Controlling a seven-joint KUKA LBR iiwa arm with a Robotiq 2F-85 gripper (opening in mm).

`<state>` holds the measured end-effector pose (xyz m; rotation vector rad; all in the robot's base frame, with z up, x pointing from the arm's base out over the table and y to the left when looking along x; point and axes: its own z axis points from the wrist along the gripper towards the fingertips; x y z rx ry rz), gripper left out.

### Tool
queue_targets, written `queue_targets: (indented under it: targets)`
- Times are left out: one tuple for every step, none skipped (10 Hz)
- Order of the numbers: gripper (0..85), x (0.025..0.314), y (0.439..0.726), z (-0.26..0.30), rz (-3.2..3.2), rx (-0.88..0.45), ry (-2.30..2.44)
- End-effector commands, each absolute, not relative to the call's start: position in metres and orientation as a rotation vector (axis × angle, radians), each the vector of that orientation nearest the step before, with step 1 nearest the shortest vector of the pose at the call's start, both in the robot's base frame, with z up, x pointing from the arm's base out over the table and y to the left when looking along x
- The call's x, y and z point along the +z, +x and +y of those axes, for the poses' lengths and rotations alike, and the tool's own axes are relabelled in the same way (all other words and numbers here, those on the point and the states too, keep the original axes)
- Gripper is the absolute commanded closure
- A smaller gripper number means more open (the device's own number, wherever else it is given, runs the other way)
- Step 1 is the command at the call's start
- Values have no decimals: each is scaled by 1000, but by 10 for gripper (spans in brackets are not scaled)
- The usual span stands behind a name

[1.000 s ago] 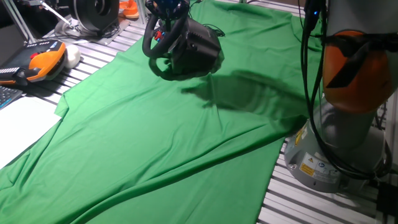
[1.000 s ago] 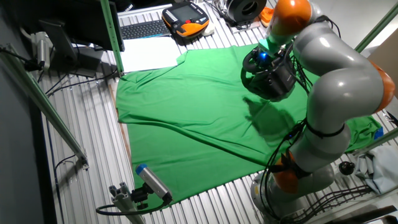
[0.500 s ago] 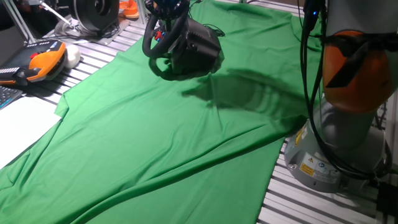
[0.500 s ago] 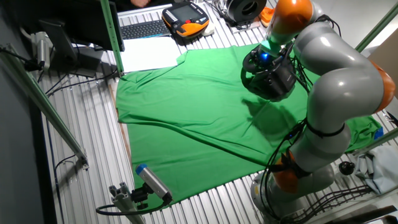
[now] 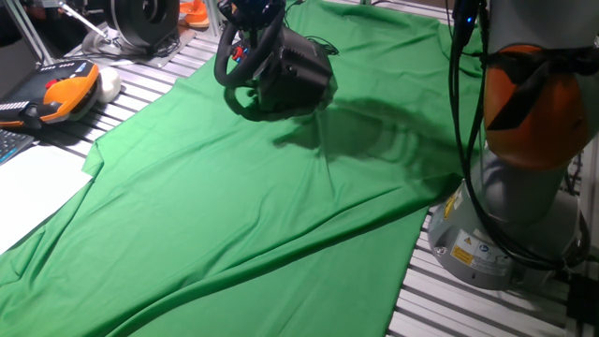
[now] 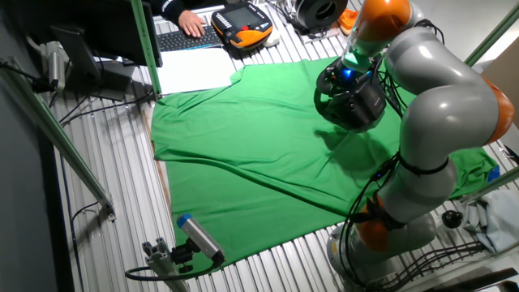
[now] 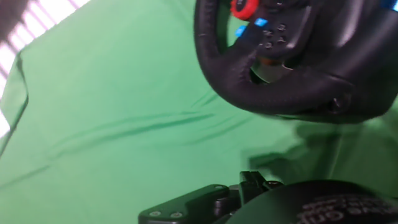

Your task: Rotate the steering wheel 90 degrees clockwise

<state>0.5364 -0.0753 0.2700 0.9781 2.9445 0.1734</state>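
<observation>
The pincer [image 5: 251, 13] sits at the top rim of the steering wheel [image 5: 236, 58], at the far end of the desk [image 5: 140, 80]. Its fingers are cut off by the top edge of one fixed view and hidden behind the arm's wrist in the other fixed view, so I cannot tell whether it is spread or shut, but it is not pinching the rim. In the hand view only a dark, blurred part of the hand [image 7: 249, 202] shows at the bottom edge, and the fingertips are not clear there either.

The steering wheel is a black round ring with a stitched, leather-like rim [image 7: 249, 87]. It stands nearly upright, tilted slightly back, with its face turned toward the open green cloth [image 5: 234, 206] and the near-left side of the desk. Its axle runs back into a bulky black box base [image 5: 299, 80] resting on the cloth just behind it. In the hand view the hub carries a red button [image 7: 245, 7] and small blue buttons [image 7: 241, 31], but the upper part of the wheel is cut off by the edge. From the other fixed view the wheel [image 6: 331, 96] is partly covered by the arm, with a blue light [image 6: 349, 73] glowing at the wrist above it.

The grey and orange arm [image 6: 438, 105] bends over from its base [image 5: 477, 243] at the cloth's right edge. Beyond the cloth lie an orange handheld controller [image 5: 65, 94] and a keyboard [image 6: 186, 36] with a person's hand [image 6: 193, 24] on it.
</observation>
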Motion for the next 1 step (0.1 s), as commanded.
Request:
queue_targets:
  targets:
    - [850,270,536,-75,3020,182,755]
